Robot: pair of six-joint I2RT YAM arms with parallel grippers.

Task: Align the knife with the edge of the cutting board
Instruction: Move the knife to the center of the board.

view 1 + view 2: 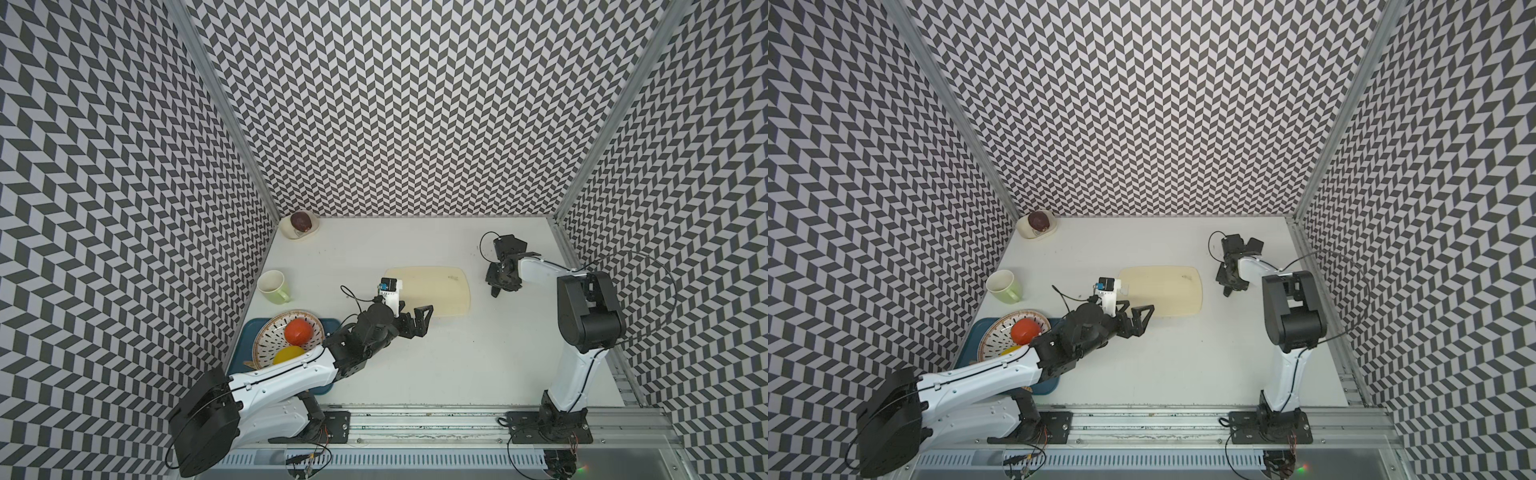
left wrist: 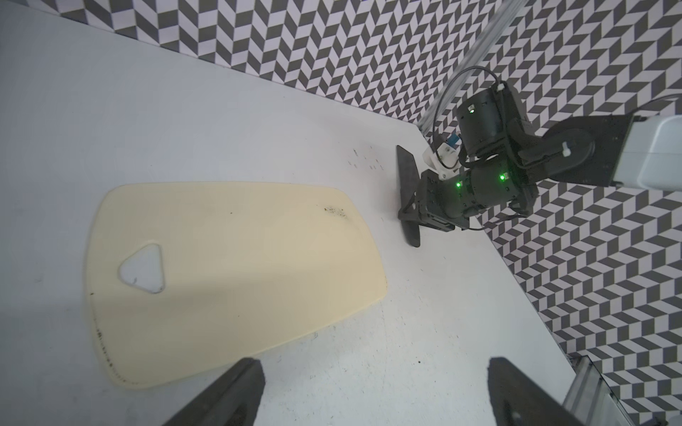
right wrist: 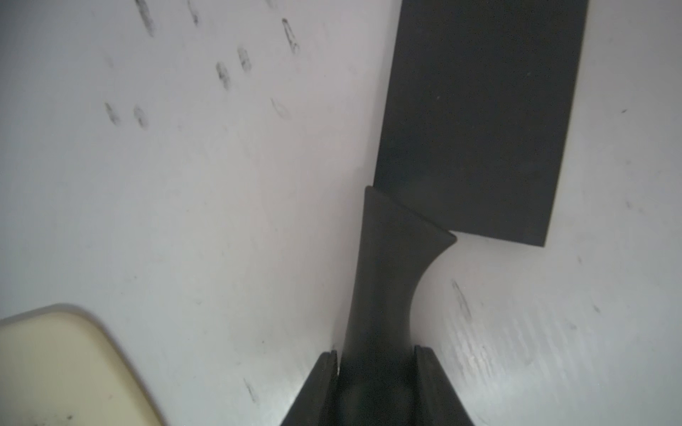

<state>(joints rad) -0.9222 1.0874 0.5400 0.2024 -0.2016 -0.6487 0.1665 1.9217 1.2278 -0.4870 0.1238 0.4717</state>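
Item under inspection: an all-black, cleaver-style plastic-looking knife (image 3: 476, 121) with a wide rectangular blade and a slim waisted handle. It is on the white table (image 1: 457, 365), beside the short end of the thin, pale cream, round-cornered cutting board (image 1: 436, 291) that lies away from its triangular cut-out (image 2: 144, 269). Knife and board are near but apart, with a strip of bare table between them, and the knife runs roughly along that end. The right gripper (image 3: 375, 352) is closed on the handle, its jaws pressed against both sides of the narrow waist just behind the flare that meets the blade. The left gripper (image 2: 374, 363) is open and empty, its fingers spread wide over the table at the board's near edge. Whether the blade rests flat on the table or is raised a little cannot be settled from these views. Handling assessment: the knife appears stiff, flat and fairly light, with most of its weight forward in the blade, so it is likely to droop or swivel about a grip on the handle. The smooth, tapered handle could slip lengthwise between the jaws. The present hold close to the flare is judged sound, since the flare acts as a stop. Sliding the knife low across the table seems safer than lifting it.
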